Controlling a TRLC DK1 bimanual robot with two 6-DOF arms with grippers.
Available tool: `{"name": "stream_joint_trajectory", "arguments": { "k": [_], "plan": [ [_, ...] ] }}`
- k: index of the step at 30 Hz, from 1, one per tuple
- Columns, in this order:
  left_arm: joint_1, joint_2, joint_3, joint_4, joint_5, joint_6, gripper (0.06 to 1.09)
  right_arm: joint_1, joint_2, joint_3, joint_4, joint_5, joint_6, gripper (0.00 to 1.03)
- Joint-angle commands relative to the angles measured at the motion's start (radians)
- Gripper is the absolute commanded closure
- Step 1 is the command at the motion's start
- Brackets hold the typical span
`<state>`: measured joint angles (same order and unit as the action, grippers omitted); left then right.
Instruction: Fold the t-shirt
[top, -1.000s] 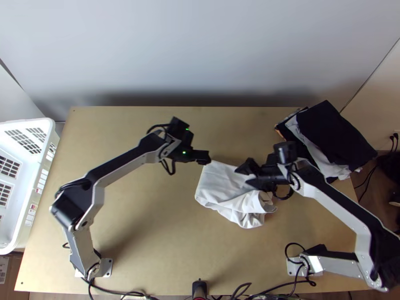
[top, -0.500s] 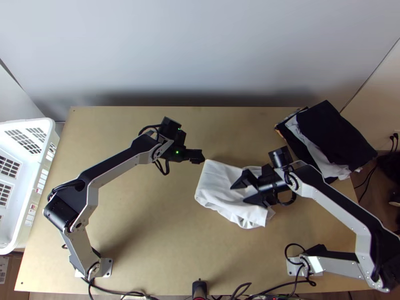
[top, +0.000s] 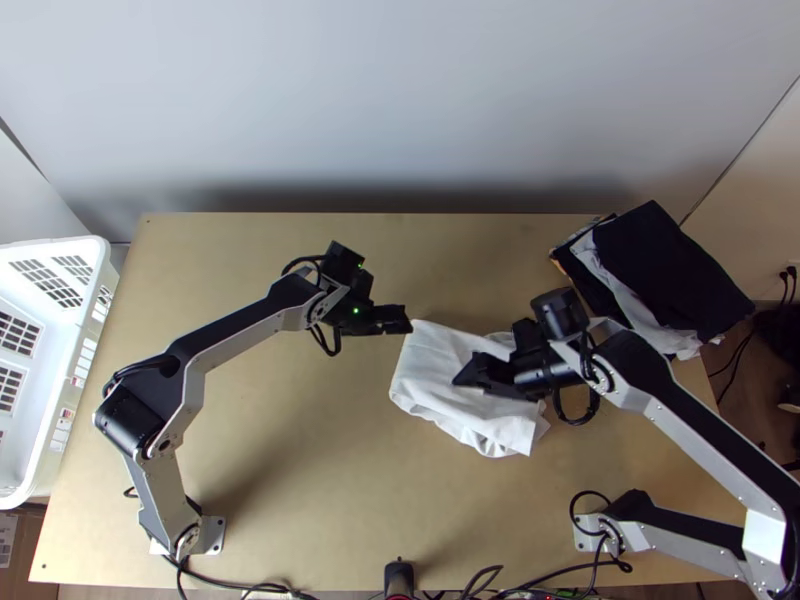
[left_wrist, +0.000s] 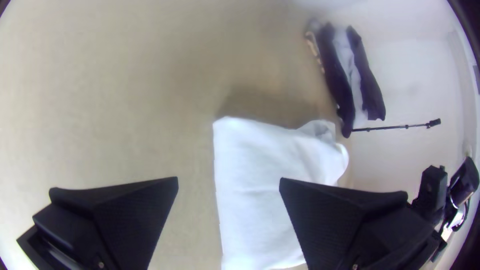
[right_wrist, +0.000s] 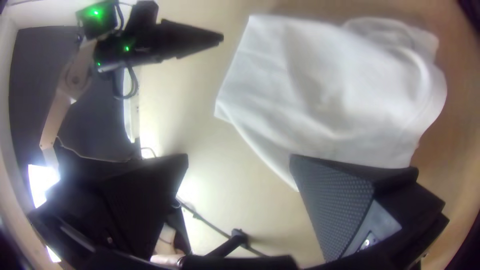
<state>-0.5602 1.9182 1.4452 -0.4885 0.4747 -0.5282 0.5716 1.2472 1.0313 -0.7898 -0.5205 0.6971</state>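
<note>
White, likely light and limp, the t-shirt lies roughly folded on the table, best pinched through every layer at its edge, left gripper and right gripper both empty, spread wide.

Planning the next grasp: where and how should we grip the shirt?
Probably the shirt's straight edge facing the left gripper, coming in from that gripper's side, one finger under, one over. It runs fairly straight between two corners, with bare table beside it. The opposite end is rumpled, so a grip there may catch layers unevenly.
</note>
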Motion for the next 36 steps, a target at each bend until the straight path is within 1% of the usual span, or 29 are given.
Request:
{"name": "stream_joint_trajectory", "arguments": {
  "k": [1,2,5,6,10,11,13,15,20,22,24,27,29,33,36],
  "plan": [
    [0.017,0.005,-0.011,-0.048,0.05,-0.085,0.1,-0.006,0.003,0.041,0.106,0.189,-0.022,0.08],
    [0.017,0.004,-0.011,-0.061,0.05,-0.082,0.1,-0.045,0.012,0.032,0.118,0.192,-0.001,0.08],
    [0.02,-0.027,-0.029,-0.062,0.048,-0.067,0.1,-0.25,0.024,-0.008,0.121,0.178,0.097,0.08],
    [0.022,-0.039,-0.035,-0.061,0.048,-0.061,0.1,-0.315,0.011,-0.037,0.121,0.148,0.107,0.08],
    [0.025,-0.076,-0.048,-0.055,0.048,-0.059,0.1,-0.523,-0.055,-0.172,0.162,0.103,0.107,0.08],
    [0.023,-0.082,-0.045,-0.055,0.05,-0.059,0.1,-0.569,-0.061,-0.197,0.166,0.074,0.099,0.08],
    [0.016,-0.093,-0.037,-0.051,0.05,-0.059,0.1,-0.644,-0.068,-0.241,0.166,-0.021,0.093,0.09],
    [0.003,-0.099,-0.022,-0.051,0.05,-0.059,0.1,-0.673,-0.081,-0.283,0.166,-0.056,0.082,0.1],
    [-0.032,-0.104,0.03,-0.051,0.051,-0.065,0.1,-0.728,-0.112,-0.347,0.166,-0.121,0.019,0.1],
    [-0.049,-0.104,0.052,-0.032,0.081,-0.087,0.1,-0.756,-0.112,-0.372,0.166,-0.144,-0.008,0.09],
    [-0.075,-0.104,0.053,0.034,0.119,-0.133,0.1,-0.783,-0.112,-0.393,0.166,-0.154,-0.027,0.05],
    [-0.129,-0.085,0.063,0.125,0.131,-0.187,0.1,-0.805,-0.112,-0.402,0.166,-0.171,-0.034,0.05],
    [-0.165,-0.061,0.084,0.149,0.136,-0.205,0.1,-0.817,-0.109,-0.402,0.17,-0.179,-0.041,0.05],
    [-0.23,0.002,0.123,0.172,0.16,-0.223,0.1,-0.817,-0.077,-0.421,0.17,-0.193,-0.107,0.05],
    [-0.271,0.045,0.141,0.176,0.173,-0.225,0.1,-0.816,-0.046,-0.425,0.17,-0.216,-0.137,0.05]
  ]
}}
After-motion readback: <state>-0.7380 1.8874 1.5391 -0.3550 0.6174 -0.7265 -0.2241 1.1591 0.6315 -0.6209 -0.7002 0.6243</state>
